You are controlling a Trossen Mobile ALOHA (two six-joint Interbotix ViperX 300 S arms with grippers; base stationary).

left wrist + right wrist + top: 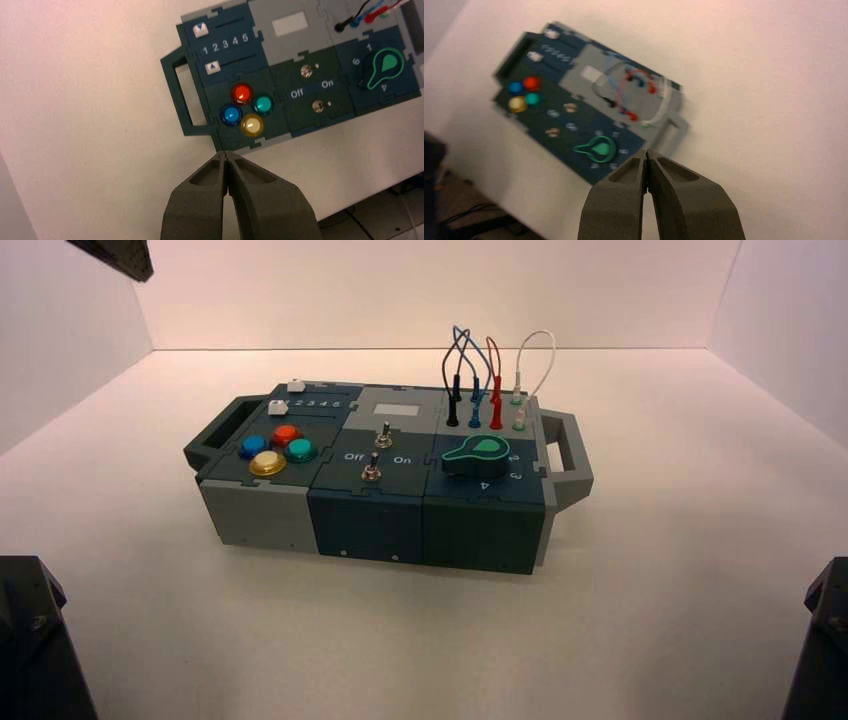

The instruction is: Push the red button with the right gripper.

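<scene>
The red button (286,434) sits at the far corner of a cluster of round buttons on the box's left end, with the blue button (253,446), yellow button (267,463) and green button (300,449) around it. It also shows in the left wrist view (242,93) and the right wrist view (531,83). My right gripper (646,151) is shut and empty, high above the table off the box's right end, far from the red button. My left gripper (226,154) is shut and empty, held above the table off the box's left end. Only the left gripper shows in the high view.
The box (260,515) stands mid-table, a handle (572,455) at each end. It bears two white sliders (213,67) by numbers 1 to 5, two toggle switches (317,105) lettered Off and On, a green knob (478,452) and looped wires (478,370). Black blocks (30,640) fill the lower corners.
</scene>
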